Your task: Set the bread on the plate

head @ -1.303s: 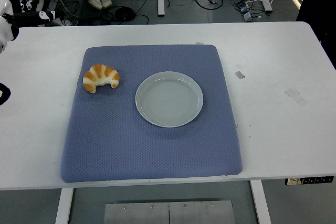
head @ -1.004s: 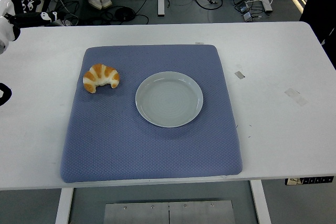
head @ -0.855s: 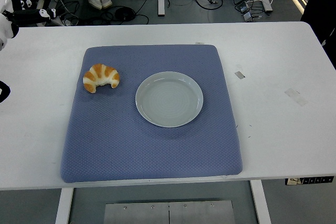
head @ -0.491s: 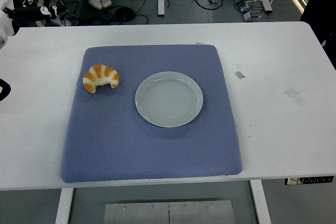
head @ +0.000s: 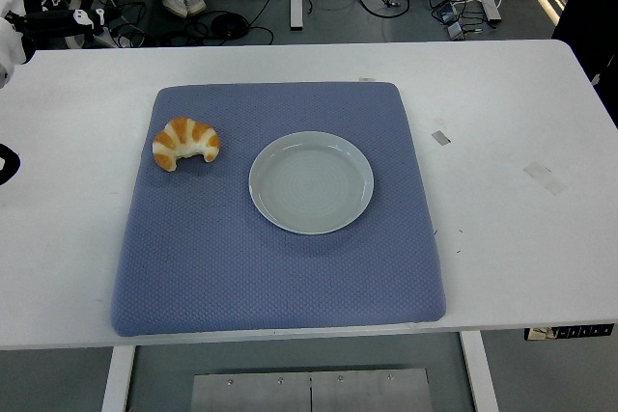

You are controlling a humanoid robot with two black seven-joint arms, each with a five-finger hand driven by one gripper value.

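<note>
Overhead, one bread (head: 185, 143) lies on the blue mat (head: 278, 267), left of the one empty plate (head: 311, 181), apart from it. One left hand (head: 43, 2), fingers spread, holds nothing above the white table's (head: 512, 229) far-left corner. Cables litter the floor beyond.

From my seat the table (head: 502, 238) reads as smooth, matt white laminate. The blue mat (head: 280, 267) at centre looks like soft cloth with a fine dimpled weave. On it, the plate (head: 311, 182) is pale grey-green with a glazed, faintly glossy ceramic look. The bread (head: 185, 143), centre left, has a shiny crust with paler matt bands.
</note>
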